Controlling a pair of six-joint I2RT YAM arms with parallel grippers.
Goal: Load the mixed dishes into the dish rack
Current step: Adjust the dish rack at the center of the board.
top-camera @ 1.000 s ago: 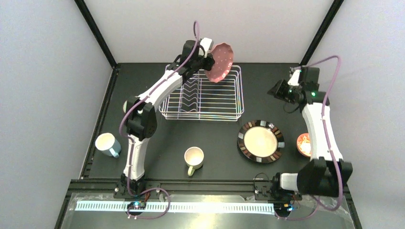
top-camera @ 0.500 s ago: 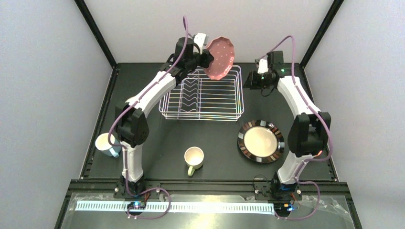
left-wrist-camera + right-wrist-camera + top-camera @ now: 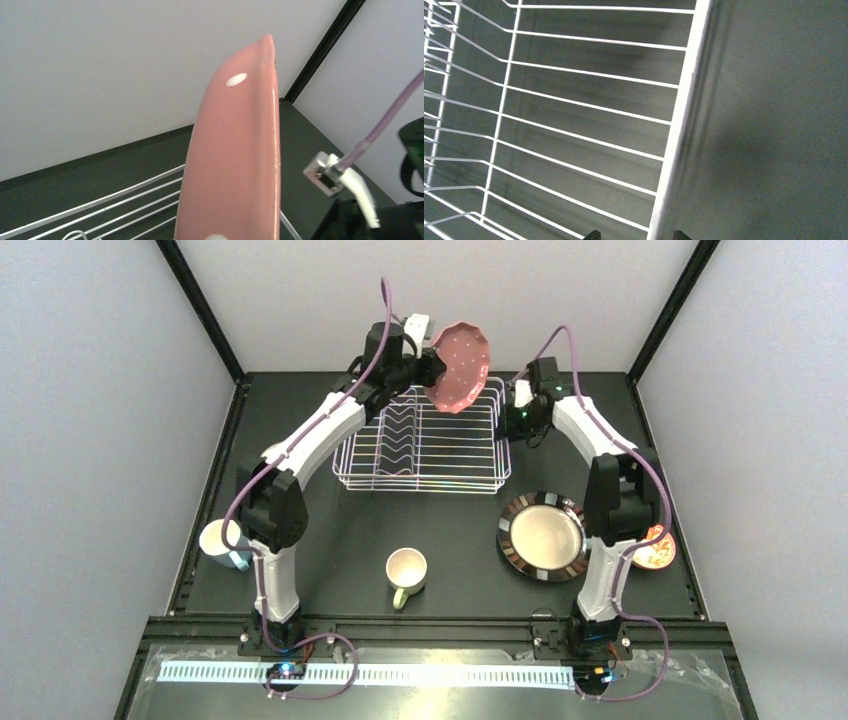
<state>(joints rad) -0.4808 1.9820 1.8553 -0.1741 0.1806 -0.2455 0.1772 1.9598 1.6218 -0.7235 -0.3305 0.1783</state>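
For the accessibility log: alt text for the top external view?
The left fingers hold a pink dotted plate tilted above the far end of the dish rack; the right fingers hover at its right rim. A dark-rimmed plate and two mugs wait on the table.

No legible lettering, label, brand mark, numeral or sign can be read in any of the three views

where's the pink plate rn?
Top view: the pink dotted plate is in the air at the back of the table, gripped on edge by the left gripper, over the far-right corner of the dish rack.
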